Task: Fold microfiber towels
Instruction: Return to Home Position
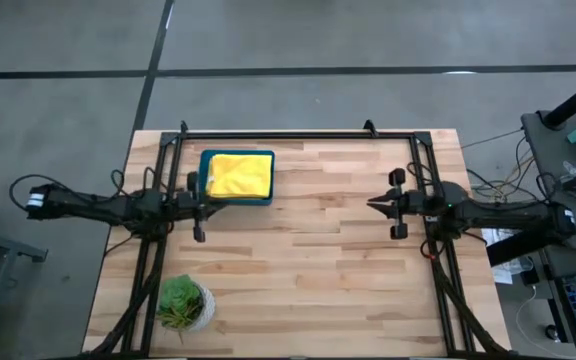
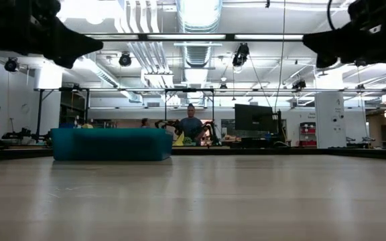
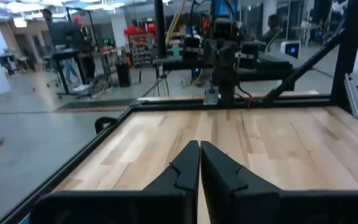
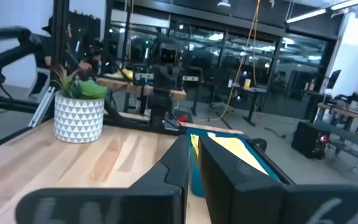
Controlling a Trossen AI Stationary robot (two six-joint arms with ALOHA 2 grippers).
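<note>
Standing at the near left corner of the pale wooden plank desk point(image 1: 318, 280) is a small green leafy plant in a white patterned pot point(image 1: 183, 303). Farther in, about halfway across, both dark arms reach level toward each other from the two sides, well apart, raised above the wood. The left pincer point(image 3: 199, 149) hovers at the left side, just beside the near edge of the tray, its two black fingers pressed together on nothing. The right pincer point(image 4: 192, 142) hangs at the right side, its fingers likewise drawn together to a point, holding nothing. Farther still, on the left, a teal rectangular tray point(image 1: 204, 180) rests on the desk, and in it lies a folded yellow microfiber towel point(image 1: 240, 173), flat and filling most of the tray; what lies beneath it cannot be seen. Beyond the far edge, a person point(image 2: 191, 124) sits in the room behind
</note>
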